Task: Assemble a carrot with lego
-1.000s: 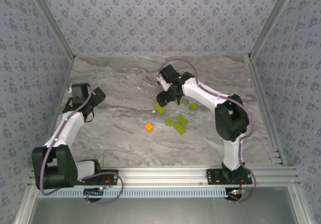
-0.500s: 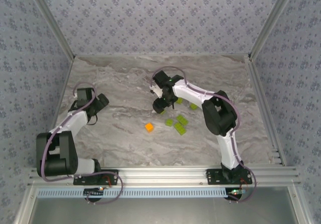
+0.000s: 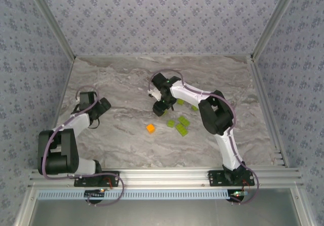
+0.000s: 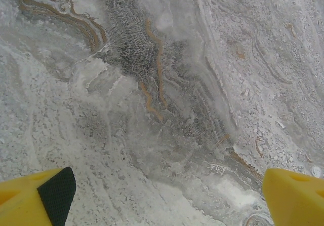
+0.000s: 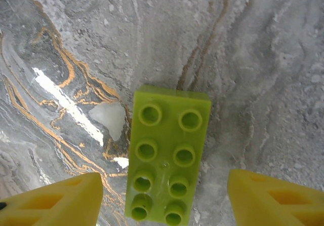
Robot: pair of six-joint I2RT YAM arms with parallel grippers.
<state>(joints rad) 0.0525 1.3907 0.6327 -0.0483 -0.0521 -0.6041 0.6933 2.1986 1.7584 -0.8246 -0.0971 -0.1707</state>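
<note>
Right fingers point(image 5: 55, 200) straddle green brick point(image 5: 167, 160) — eight studs, untouched

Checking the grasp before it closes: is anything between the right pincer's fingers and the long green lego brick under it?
Nothing visible does. In the right wrist view the green brick lies studs-up on the table, between the fingers of the right pincer, with bare marble showing in the gap on each side.
</note>
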